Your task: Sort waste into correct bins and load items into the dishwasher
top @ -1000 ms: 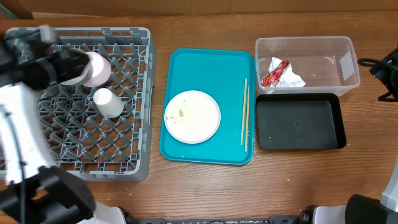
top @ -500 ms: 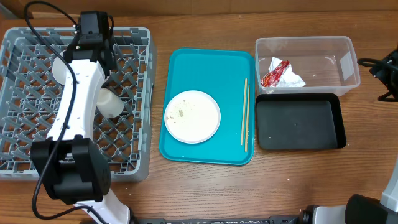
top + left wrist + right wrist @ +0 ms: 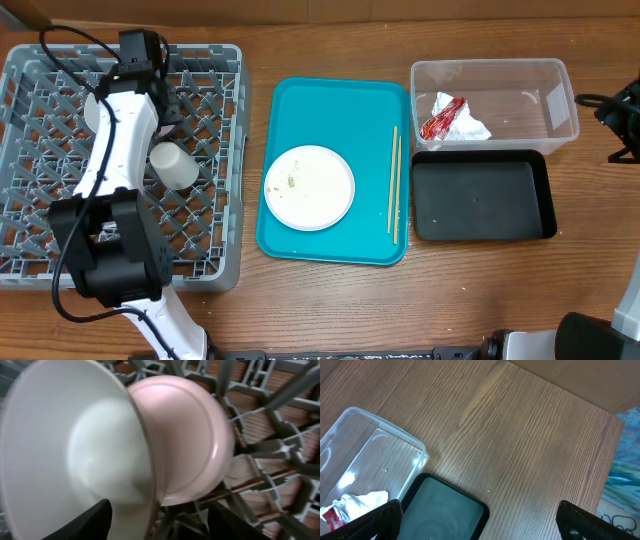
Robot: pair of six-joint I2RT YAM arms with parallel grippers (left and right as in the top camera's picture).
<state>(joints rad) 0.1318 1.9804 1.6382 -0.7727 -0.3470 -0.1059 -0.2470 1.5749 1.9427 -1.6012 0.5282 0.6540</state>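
**Mia:** Where are the bowls?

**Tom:** The pink bowl (image 3: 190, 430) and the white bowl (image 3: 65, 455) are in the grey rack (image 3: 40, 250), near its back wall. One is tucked against the other. They seem to lean on the bars. The little cup (image 3: 172, 165) sits near them.

**Mia:** Is the arm holding them?

**Tom:** No. The left fingers (image 3: 92, 522) are partly apart. The white bowl's rim sits between them, but nothing is pinched.

**Mia:** What could go wrong?

**Tom:** If the arm pulls away crooked, a finger may hook that rim and knock both bowls over.

**Mia:** What else?

**Tom:** The plate (image 3: 309, 187) with rice grains (image 3: 293, 182) lies on the teal tray (image 3: 340, 95), beside the chopsticks (image 3: 394, 185). If it tips too soon, grains may spill on the table (image 3: 330, 300) and miss the black tray (image 3: 482, 195).

**Mia:** And the trash?

**Tom:** The red wrapper (image 3: 442, 117) and the tissue (image 3: 472, 128) are in the clear tub (image 3: 495, 70). The right fingers (image 3: 375, 520) are wide open and empty.
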